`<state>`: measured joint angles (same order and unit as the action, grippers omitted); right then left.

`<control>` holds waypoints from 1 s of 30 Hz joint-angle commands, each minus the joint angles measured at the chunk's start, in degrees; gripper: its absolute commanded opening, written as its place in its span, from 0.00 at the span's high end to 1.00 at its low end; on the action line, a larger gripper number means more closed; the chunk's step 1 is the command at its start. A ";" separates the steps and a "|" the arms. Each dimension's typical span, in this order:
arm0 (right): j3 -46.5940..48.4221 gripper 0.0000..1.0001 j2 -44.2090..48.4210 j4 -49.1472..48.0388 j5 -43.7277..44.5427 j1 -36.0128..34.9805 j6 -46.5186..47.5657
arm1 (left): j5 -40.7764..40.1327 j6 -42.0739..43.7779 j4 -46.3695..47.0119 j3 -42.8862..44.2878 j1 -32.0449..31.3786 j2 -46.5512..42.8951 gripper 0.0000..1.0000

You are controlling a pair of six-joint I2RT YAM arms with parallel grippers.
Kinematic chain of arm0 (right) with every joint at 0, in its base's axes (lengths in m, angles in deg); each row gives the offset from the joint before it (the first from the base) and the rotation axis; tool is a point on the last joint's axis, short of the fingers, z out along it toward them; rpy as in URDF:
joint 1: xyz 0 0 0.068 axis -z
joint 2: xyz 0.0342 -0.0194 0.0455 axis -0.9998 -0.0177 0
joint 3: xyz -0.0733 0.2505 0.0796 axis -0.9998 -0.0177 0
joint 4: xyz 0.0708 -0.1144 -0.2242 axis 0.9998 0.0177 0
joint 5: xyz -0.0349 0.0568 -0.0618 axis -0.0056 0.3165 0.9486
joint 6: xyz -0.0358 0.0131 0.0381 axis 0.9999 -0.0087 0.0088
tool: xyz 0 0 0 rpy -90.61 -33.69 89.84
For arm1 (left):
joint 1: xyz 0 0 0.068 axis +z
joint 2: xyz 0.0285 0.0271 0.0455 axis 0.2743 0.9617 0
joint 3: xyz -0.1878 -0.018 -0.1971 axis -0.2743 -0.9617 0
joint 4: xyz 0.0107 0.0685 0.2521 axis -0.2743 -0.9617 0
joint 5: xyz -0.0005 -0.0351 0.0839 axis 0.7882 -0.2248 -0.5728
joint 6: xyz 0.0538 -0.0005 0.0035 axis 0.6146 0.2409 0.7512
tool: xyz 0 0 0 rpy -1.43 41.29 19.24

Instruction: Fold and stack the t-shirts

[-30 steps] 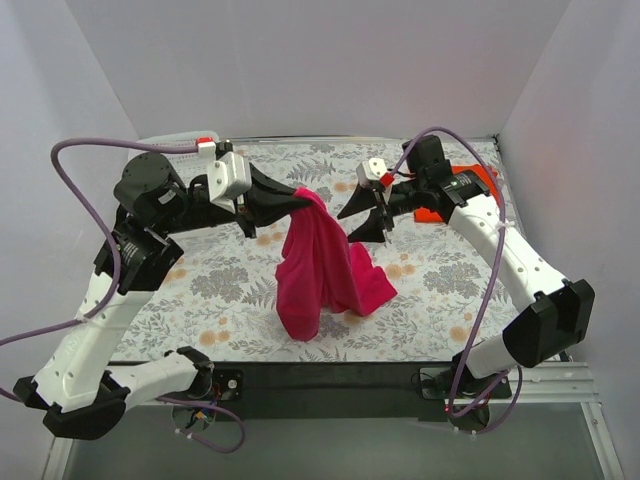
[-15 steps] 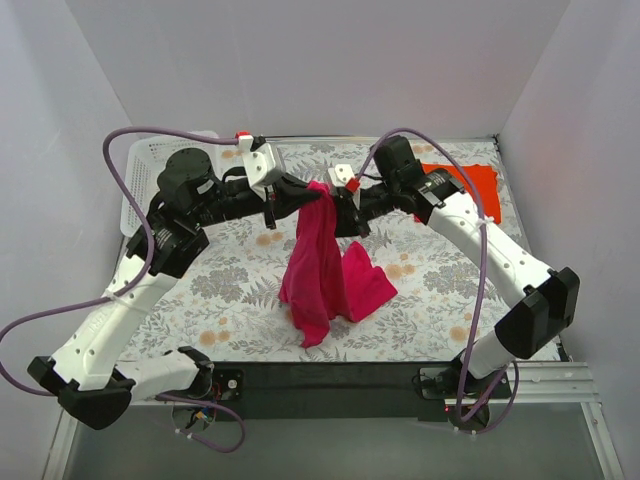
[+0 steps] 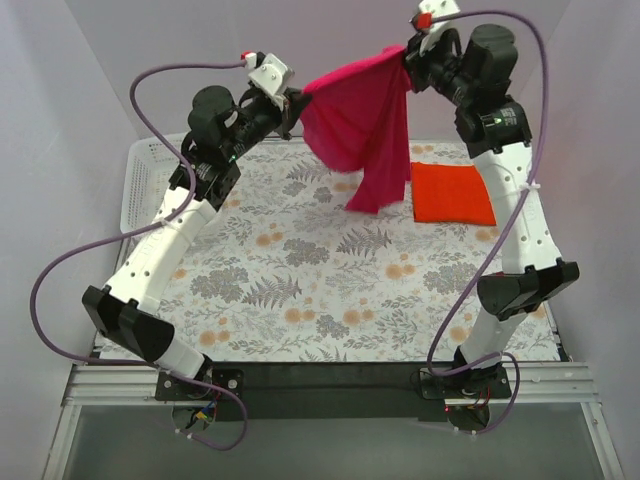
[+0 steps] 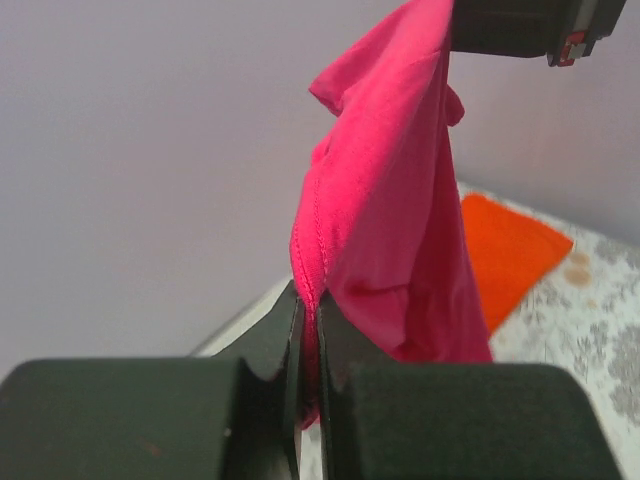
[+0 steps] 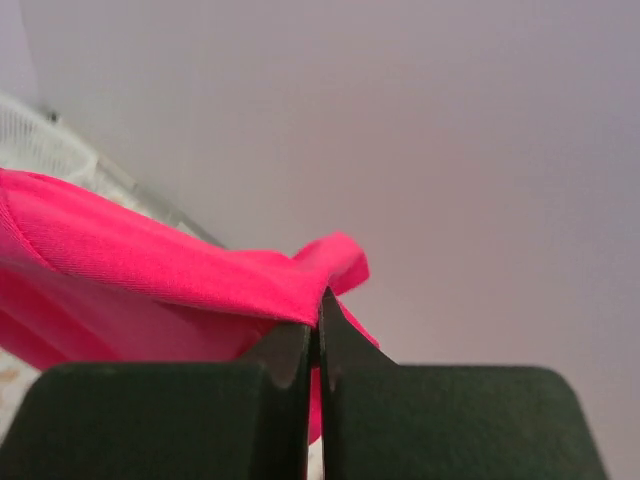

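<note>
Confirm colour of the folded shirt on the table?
The folded shirt is orange-red; top external view.

Top view: bright, even, diffuse light; sharp focus; only faint, soft shadows on the table [image 3: 330,300]. Wrist views: dimmer, soft-focused, foreground dark and blurred.

held t-shirt [image 3: 362,125]: off the table, strung between the left gripper [image 3: 296,100] and the right gripper [image 3: 405,55], one corner pinched in each, the rest hanging over the far middle
folded t-shirt [image 3: 452,193]: flat on the table [image 3: 300,290], far right, just right of the hanging cloth
basket [image 3: 140,165]: far left corner, behind the left arm
</note>
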<state>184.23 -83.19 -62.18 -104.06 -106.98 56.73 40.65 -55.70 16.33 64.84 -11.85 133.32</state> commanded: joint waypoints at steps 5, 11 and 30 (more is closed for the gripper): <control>11.14 0.99 8.96 1.42 -12.04 0.86 7.46 | 7.47 0.19 12.23 -0.28 0.17 -11.62 1.00; -33.50 0.99 24.59 15.33 -30.75 -1.93 29.33 | 4.38 -0.15 7.17 -32.64 1.31 -25.60 1.00; -58.15 0.32 29.56 7.28 -11.93 -10.70 20.99 | 0.28 -9.01 -10.97 -50.51 1.23 -42.05 0.34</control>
<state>122.58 -51.15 -46.13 -120.08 -125.56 88.08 44.95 -59.70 4.04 12.40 -10.82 93.01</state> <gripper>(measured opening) 0.668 0.601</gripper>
